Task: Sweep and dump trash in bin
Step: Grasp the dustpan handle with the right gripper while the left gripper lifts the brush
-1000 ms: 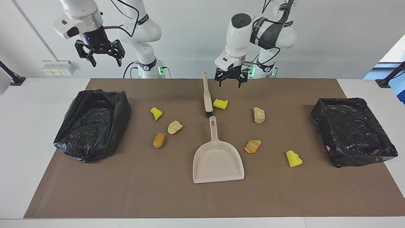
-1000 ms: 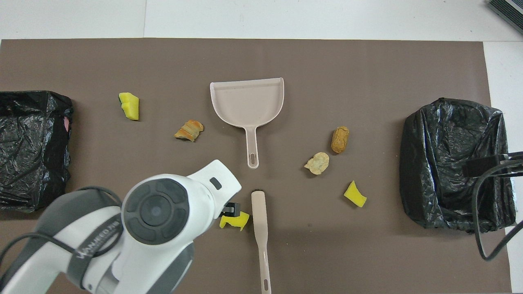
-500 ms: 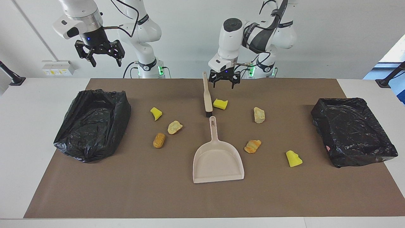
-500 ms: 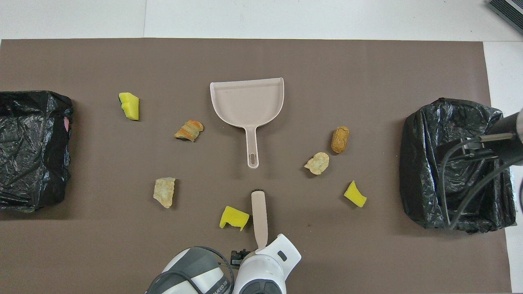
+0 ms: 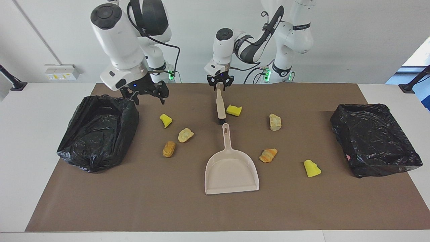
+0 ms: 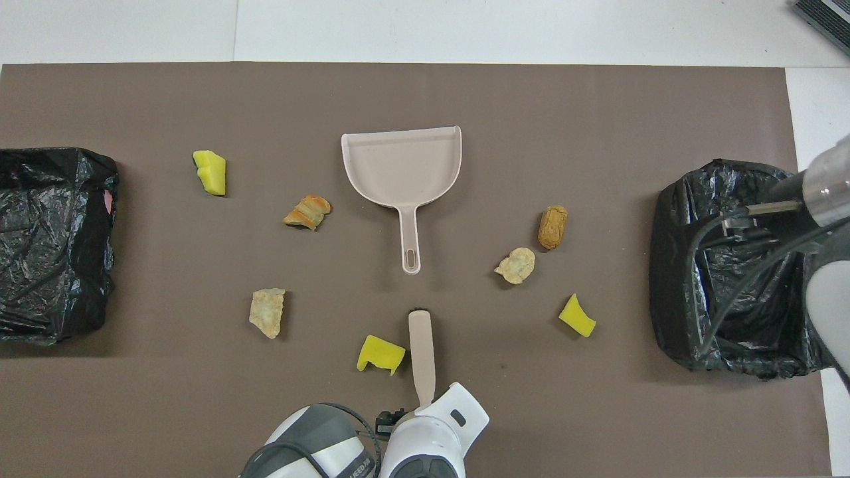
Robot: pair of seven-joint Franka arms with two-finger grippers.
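L hand (image 5: 220, 84) closing on brush (image 5: 220, 105) handle, hidden overhead by wrist; R hand (image 5: 147, 94) apart.

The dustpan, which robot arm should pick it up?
Probably the right. The left gripper is already down on the brush handle, so it is busy. The right gripper hangs open with nothing in it, near one black bin, free to reach the dustpan.

Both arms are glossy white with dark grey joint caps and black cables looping along them. The left gripper (image 5: 220, 84) and right gripper (image 5: 145, 95) are black. Green lights glow at the bases.
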